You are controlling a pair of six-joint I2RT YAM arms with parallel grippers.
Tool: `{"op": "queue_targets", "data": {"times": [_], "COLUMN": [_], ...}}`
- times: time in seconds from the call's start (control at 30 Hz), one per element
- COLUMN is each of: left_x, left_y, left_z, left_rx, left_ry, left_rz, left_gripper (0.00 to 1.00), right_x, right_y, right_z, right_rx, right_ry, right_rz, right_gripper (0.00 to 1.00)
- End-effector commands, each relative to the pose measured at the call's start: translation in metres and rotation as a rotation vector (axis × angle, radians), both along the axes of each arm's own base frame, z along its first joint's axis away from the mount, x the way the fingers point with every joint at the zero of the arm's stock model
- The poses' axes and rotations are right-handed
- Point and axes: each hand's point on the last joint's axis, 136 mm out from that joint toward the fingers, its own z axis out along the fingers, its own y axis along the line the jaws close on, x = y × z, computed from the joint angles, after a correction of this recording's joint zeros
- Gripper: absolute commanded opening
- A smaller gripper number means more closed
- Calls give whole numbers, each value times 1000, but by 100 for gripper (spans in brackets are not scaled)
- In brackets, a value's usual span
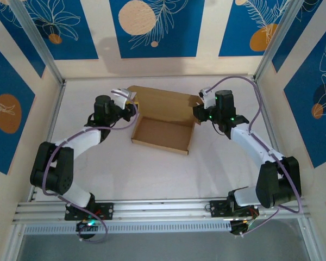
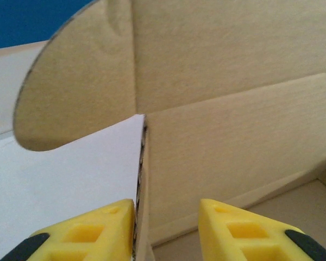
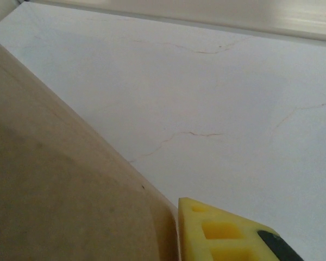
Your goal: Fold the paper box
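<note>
The left gripper (image 2: 165, 231) has its jaws parted astride an upright side wall of the paper box (image 1: 163, 132). The wall's cut edge lies against the inner face of one yellow finger (image 2: 87, 234), the other finger stands clear of it over the tray's inside, and a rounded flap (image 2: 76, 92) rises just ahead. The right gripper (image 1: 200, 112) sits at the box's opposite rear corner beside a brown panel; I cannot tell whether its jaws are spread or pinching. The box lies toward the back of the white tabletop (image 1: 152, 179) between the two grippers.
</note>
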Motion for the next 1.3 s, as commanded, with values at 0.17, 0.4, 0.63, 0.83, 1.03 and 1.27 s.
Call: {"op": "queue_targets", "data": {"times": [0.17,0.4,0.63,0.83,1.03,1.27], "left_x": [13,11,8,11,11,7], "left_y": [-4,0,14,14,9,5], "left_z": [-1,3,4,10,11,12], "left_rx": [16,-6,42,45,13,-52], "left_ry": [-37,-51,-70,-81,-75,-52], "left_rz": [-20,12,74,74,58,54], "left_gripper": [23,0,0,0,0,0], "right_x": [-3,3,5,-3,-1,-3], "right_y": [10,-2,-26,-19,-3,27], "right_z": [10,3,-2,-2,-1,-3], "right_rx": [24,10,-84,-78,-40,-16], "right_ry": [-16,53,36,13,24,39], "right_rz": [93,-3,-63,34,103,146], "right_gripper": [21,38,52,44,32,15]}}
